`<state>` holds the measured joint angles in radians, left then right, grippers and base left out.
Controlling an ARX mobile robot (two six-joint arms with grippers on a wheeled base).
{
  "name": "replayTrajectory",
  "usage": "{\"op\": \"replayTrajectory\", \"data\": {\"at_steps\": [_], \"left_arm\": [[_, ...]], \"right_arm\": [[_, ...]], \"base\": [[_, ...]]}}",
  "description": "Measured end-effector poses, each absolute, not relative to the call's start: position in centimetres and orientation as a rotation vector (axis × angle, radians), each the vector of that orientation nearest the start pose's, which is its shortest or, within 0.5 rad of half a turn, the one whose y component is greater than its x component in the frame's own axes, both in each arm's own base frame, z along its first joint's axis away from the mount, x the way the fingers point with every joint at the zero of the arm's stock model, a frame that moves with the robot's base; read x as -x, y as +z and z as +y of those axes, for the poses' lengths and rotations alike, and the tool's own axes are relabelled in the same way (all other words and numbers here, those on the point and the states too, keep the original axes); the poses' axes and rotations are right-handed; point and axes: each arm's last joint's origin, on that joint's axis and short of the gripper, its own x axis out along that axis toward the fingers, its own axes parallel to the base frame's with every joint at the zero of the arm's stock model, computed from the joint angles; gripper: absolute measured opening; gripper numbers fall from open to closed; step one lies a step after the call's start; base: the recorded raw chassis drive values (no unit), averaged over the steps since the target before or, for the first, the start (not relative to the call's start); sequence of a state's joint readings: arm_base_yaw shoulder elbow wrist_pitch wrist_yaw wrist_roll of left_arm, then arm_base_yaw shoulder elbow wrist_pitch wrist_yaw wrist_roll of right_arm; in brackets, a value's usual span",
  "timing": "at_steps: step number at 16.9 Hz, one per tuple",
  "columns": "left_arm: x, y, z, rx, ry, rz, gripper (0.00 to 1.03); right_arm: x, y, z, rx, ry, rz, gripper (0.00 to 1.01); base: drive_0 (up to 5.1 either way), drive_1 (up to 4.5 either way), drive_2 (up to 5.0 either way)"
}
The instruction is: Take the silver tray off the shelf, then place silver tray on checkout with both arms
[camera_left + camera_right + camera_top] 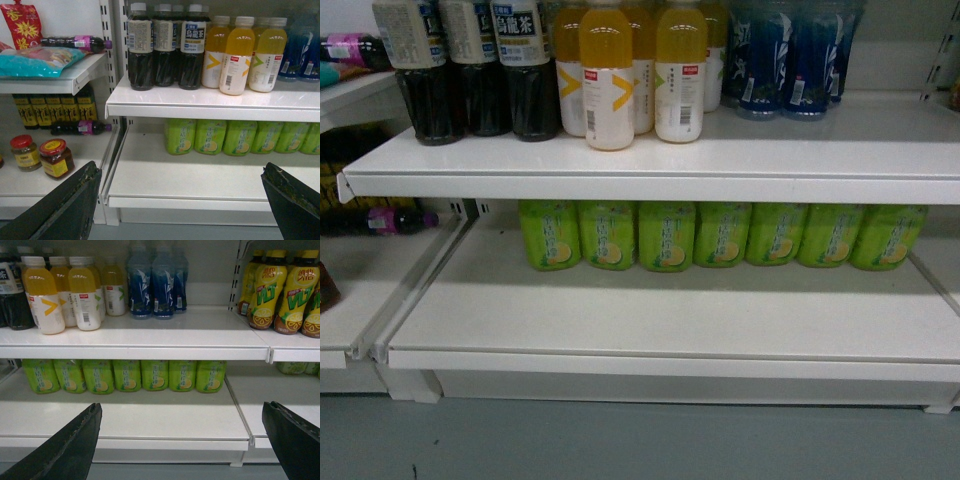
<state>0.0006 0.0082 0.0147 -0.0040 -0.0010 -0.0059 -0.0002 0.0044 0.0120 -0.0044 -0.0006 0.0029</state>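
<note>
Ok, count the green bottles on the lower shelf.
7. The green bottles stand side by side in one row at the back of the lower shelf, from the leftmost to the rightmost. More could be hidden behind this row.

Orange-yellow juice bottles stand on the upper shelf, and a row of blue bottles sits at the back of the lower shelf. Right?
Not quite. The row on the lower shelf is green bottles, as the head view shows. The orange-yellow juice bottles do stand on the upper shelf.
</note>
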Motion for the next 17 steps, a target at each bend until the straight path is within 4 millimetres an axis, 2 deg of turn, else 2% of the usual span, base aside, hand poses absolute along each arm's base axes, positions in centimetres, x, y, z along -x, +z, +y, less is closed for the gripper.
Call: {"op": "replayTrajectory", "data": {"at_steps": [17], "left_arm": [[-9.73,16.71,0.01,0.006,0.000,0.002,0.98]], "right_arm": [[-9.72,16.65,0.00,-0.003,0.001,0.000,0.98]], "base": [[0.0,0.00,0.0]]}}
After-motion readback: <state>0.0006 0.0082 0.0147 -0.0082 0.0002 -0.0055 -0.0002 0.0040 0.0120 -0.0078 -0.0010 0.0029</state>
